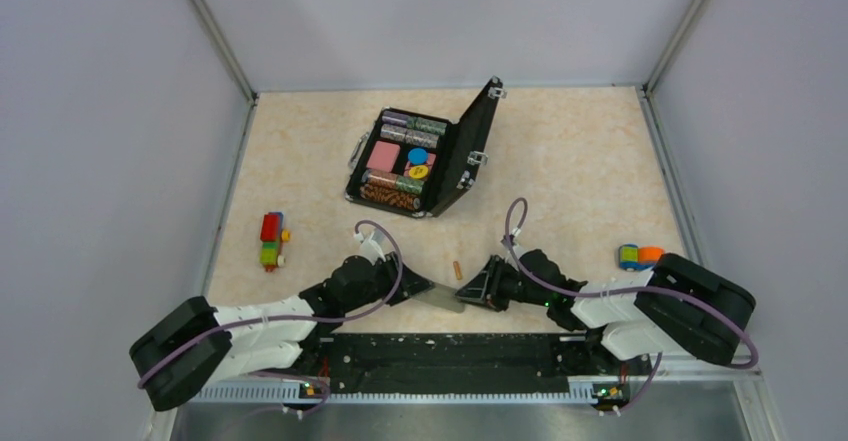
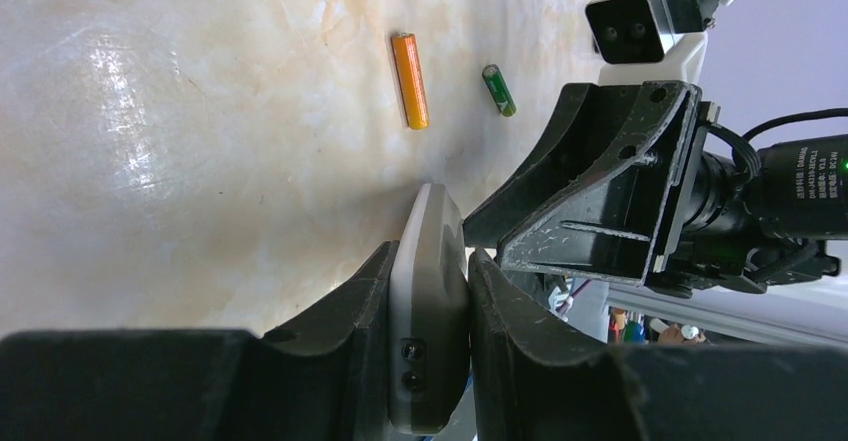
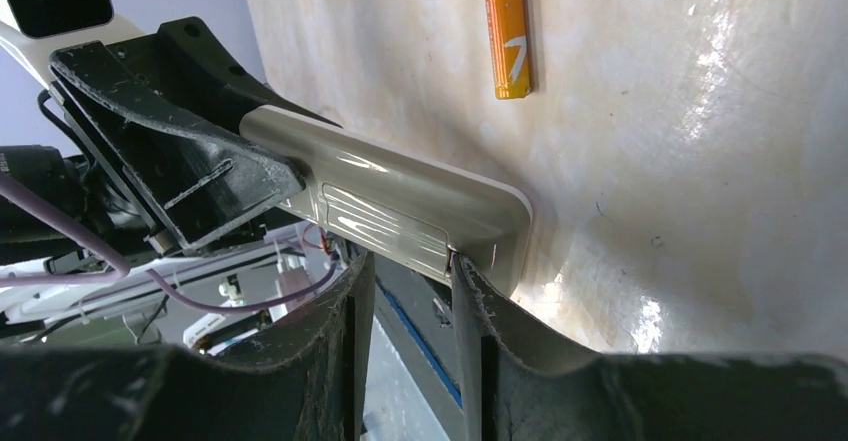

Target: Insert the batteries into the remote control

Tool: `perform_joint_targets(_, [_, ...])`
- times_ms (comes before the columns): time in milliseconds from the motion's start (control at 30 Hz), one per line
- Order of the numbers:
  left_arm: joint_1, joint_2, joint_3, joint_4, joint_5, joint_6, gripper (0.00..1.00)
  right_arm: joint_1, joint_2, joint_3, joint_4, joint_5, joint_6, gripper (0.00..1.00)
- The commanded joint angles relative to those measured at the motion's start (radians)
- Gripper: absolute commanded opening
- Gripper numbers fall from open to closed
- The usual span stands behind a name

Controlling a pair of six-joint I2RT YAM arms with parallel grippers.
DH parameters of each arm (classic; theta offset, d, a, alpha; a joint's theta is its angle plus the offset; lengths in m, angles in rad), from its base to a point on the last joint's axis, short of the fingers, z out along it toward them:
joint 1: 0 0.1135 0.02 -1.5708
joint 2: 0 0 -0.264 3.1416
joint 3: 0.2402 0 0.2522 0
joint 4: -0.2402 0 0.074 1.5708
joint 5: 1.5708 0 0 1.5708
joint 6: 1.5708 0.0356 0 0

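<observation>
My left gripper (image 2: pixel 432 256) is shut on the remote control (image 2: pixel 430 321), holding it on edge just above the table; it also shows in the top view (image 1: pixel 440 296). In the right wrist view the remote's grey back with its battery cover (image 3: pixel 400 206) faces me. My right gripper (image 3: pixel 410 261) is open, with nothing between its fingers; one fingertip (image 3: pixel 458 266) touches the edge of the cover. The orange-brown battery (image 2: pixel 410 79) and the green battery (image 2: pixel 499 90) lie loose on the table just beyond the remote. The orange one also shows in the right wrist view (image 3: pixel 507 31) and the top view (image 1: pixel 458 270).
An open black hinged case (image 1: pixel 470 151) with rolls of poker chips stands at the back centre. A multicoloured block toy (image 1: pixel 272 239) lies at the left. A small blue and orange object (image 1: pixel 638 255) lies at the right. A black rail (image 1: pixel 450 351) runs along the near edge.
</observation>
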Motion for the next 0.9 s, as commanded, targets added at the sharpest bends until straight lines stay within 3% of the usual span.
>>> perform_joint_targets(0, [-0.030, 0.044, -0.014, -0.067, 0.019, 0.023, 0.00, 0.019, 0.039, 0.005, 0.226, -0.081, 0.015, 0.33])
perform_joint_targets(367, [-0.058, 0.014, -0.005, -0.122, -0.054, 0.004, 0.00, 0.019, 0.152, -0.022, 0.568, -0.087, 0.096, 0.30])
perform_joint_targets(733, [-0.069, -0.074, 0.030, -0.297, -0.150, 0.020, 0.00, 0.018, 0.042, 0.071, 0.485, -0.085, 0.088, 0.30])
perform_joint_targets(867, [-0.069, -0.098, 0.029, -0.333, -0.163, 0.018, 0.00, 0.017, -0.037, 0.114, 0.338, -0.071, 0.055, 0.30])
